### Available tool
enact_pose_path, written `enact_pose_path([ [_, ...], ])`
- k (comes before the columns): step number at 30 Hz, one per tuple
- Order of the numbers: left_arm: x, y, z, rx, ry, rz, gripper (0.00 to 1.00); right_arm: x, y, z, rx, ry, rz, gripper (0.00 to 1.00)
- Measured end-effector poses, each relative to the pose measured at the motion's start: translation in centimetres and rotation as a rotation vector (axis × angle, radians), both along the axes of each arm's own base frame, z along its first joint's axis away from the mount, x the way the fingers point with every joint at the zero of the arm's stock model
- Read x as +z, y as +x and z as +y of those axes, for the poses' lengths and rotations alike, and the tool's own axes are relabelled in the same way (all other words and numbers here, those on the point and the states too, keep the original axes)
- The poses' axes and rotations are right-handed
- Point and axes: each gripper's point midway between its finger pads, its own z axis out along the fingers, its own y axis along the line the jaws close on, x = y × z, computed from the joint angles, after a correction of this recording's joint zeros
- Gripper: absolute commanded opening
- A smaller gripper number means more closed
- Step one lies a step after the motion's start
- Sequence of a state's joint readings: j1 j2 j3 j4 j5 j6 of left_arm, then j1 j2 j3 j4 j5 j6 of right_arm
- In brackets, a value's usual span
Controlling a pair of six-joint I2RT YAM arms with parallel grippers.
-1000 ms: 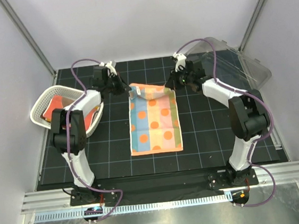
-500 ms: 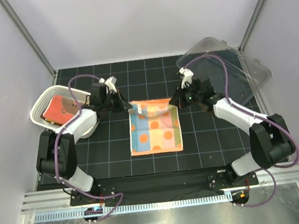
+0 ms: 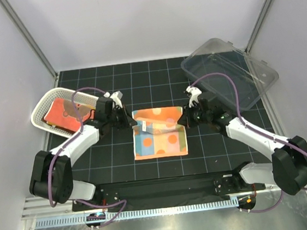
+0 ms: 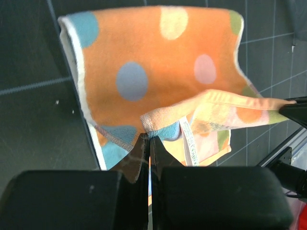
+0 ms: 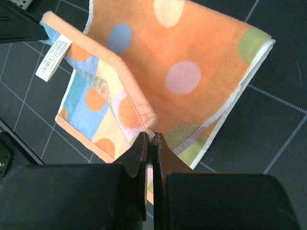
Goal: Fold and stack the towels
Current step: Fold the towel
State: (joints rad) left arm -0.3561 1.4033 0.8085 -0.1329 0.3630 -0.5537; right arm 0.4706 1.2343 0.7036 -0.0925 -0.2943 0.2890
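Observation:
A spotted towel [image 3: 160, 133] lies mid-table, orange back with pastel dots, striped front. Its far edge is lifted and carried toward the near edge, so the orange underside shows as a folded flap [image 3: 159, 116]. My left gripper [image 3: 132, 123] is shut on the towel's left far corner [image 4: 152, 125]. The right gripper [image 3: 183, 119] is shut on the right far corner [image 5: 151, 130]. A white care label [image 5: 53, 58] hangs from the lifted edge. More towels [image 3: 64, 112], red-orange, lie in the white mesh basket [image 3: 41, 105] at the left.
A clear plastic bin [image 3: 229, 72] sits at the back right. The black gridded mat [image 3: 212, 147] covers the table. The arm bases are bolted to a rail [image 3: 167, 193] at the near edge.
Both grippers have moved toward the near edge, pulling the towel's far edge over itself. The orange underside flap has grown and less of the striped front shows.

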Motion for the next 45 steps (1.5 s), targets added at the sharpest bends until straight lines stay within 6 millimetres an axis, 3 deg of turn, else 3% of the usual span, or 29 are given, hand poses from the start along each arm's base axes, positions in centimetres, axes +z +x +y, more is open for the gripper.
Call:
enact_pose_path([
  [6,-1.9,-2.1,0.8,0.03,0.034,0.052,0.0,0.5,-1.5,-0.6,-0.009,-0.02,-0.021,0.01],
  [16,-4.5,-5.3,0.6,0.031,0.062,0.122,0.0,-3.8,-4.1,-1.8,-0.046,-0.031,0.095,0.03],
  [22,-5.5,-7.1,1.5,0.054,0.079,0.132,0.0,-5.0,-5.1,-1.5,-0.051,0.011,0.136,0.09],
  [26,-5.0,-7.0,1.6,0.065,0.072,0.114,0.0,-5.5,-5.8,-1.4,-0.054,0.036,0.161,0.27],
  [28,-5.0,-6.9,1.6,0.067,0.077,0.108,0.12,-5.5,-6.0,-1.3,-0.056,0.046,0.168,0.36],
  [33,-4.6,-7.2,2.3,0.109,0.099,0.107,0.44,-4.8,-6.2,-1.3,-0.069,0.068,0.169,0.42],
  [36,-3.6,-7.1,3.4,0.162,0.124,0.073,0.52,-4.3,-6.7,-1.5,-0.075,0.073,0.183,0.42],
  [42,-1.6,-6.1,3.6,0.202,0.121,0.03,0.53,-3.3,-6.2,-1.1,-0.077,0.059,0.217,0.43],
  [45,-2.3,-5.9,2.9,0.18,0.114,0.07,0.5,-3.4,-5.6,-0.8,-0.078,0.051,0.231,0.42],
])
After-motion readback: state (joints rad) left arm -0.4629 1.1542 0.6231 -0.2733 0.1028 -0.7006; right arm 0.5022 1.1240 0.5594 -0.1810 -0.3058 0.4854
